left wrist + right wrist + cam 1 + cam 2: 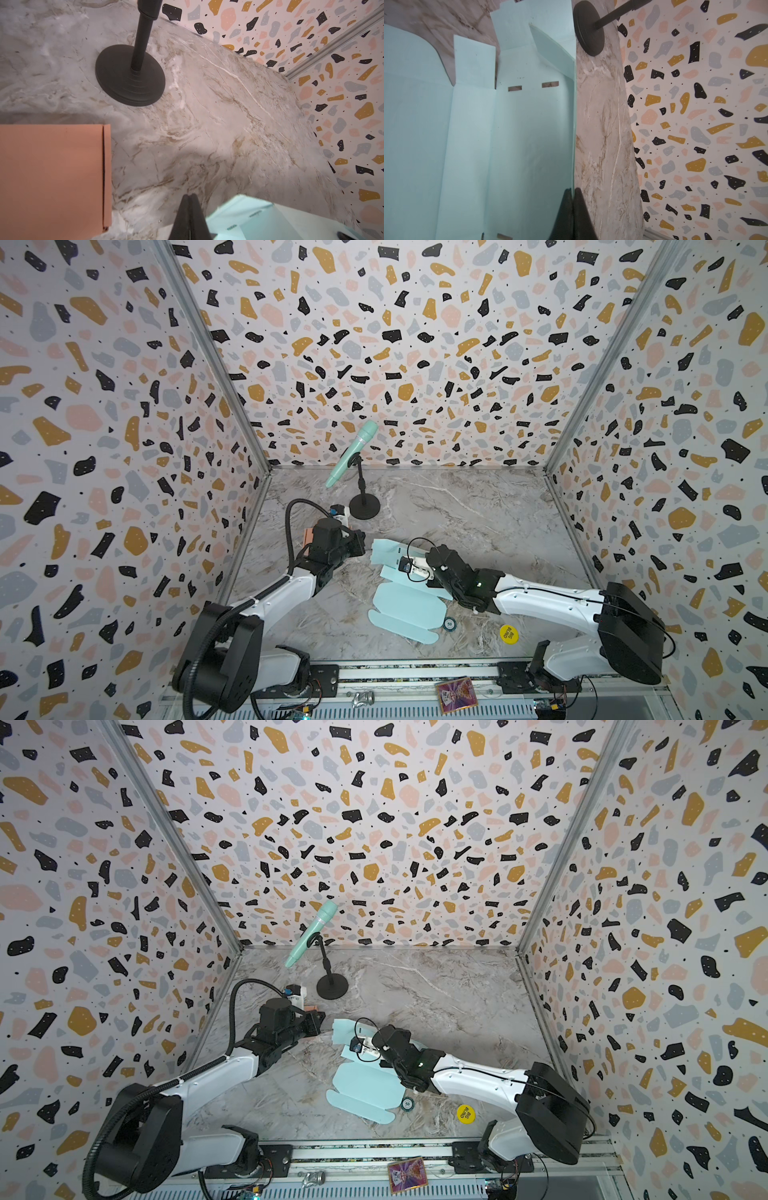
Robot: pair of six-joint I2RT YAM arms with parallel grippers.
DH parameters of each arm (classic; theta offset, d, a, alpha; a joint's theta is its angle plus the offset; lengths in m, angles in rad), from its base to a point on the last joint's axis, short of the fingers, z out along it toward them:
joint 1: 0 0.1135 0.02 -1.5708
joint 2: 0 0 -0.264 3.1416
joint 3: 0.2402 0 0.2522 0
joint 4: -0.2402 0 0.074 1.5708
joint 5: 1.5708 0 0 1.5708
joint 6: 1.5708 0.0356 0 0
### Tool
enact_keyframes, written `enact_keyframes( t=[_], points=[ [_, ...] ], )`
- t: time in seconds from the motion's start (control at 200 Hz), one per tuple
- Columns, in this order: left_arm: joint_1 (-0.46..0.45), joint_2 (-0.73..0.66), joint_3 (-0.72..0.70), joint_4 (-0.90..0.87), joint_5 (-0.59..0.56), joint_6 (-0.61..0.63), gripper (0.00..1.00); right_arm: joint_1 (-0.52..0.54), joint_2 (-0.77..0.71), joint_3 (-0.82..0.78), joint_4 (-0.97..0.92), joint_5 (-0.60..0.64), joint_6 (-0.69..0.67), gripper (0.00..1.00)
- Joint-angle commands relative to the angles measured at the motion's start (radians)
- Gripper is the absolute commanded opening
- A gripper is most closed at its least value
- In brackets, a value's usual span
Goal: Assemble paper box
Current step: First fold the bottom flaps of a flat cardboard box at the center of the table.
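Observation:
The paper box (405, 608) (363, 1088) is a pale teal die-cut blank lying mostly flat on the marble table in both top views. One long side panel (550, 62) is folded upright, with two slots (515, 88) near one end of the flat panel beside it. My right gripper (573, 190) is shut on the edge of this raised panel. Its wrist (451, 570) hovers over the blank's far end. My left gripper (189, 196) (362, 546) is shut with nothing between its fingers. It hangs just left of the blank's far corner (245, 216), apart from it.
A teal microphone (353, 450) leans on a black stand with a round base (365, 506) at the back left. A salmon box (52, 176) (308, 536) sits under my left wrist. A poker chip (449, 623) and a yellow disc (508, 633) lie near the front edge.

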State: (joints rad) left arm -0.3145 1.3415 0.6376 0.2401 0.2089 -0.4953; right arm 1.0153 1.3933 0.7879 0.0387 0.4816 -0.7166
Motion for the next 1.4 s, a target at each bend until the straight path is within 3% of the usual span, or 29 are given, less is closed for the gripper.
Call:
enact_keyframes(
  t=[0.0,0.245,0.426,1.397],
  points=[
    [0.006,0.074,0.049,0.000,0.037,0.059,0.07,0.017,-0.026,-0.010,0.030,0.043,-0.078,0.00],
    [0.005,0.217,0.093,0.033,0.076,0.092,0.10,0.048,-0.040,-0.034,0.076,0.062,-0.164,0.00],
    [-0.004,0.240,0.092,0.028,0.092,0.114,0.14,0.054,-0.044,-0.056,0.143,0.073,-0.234,0.00],
    [-0.136,0.069,-0.130,0.175,0.135,0.062,0.24,0.039,0.042,-0.141,0.406,0.096,-0.411,0.00]
  ],
)
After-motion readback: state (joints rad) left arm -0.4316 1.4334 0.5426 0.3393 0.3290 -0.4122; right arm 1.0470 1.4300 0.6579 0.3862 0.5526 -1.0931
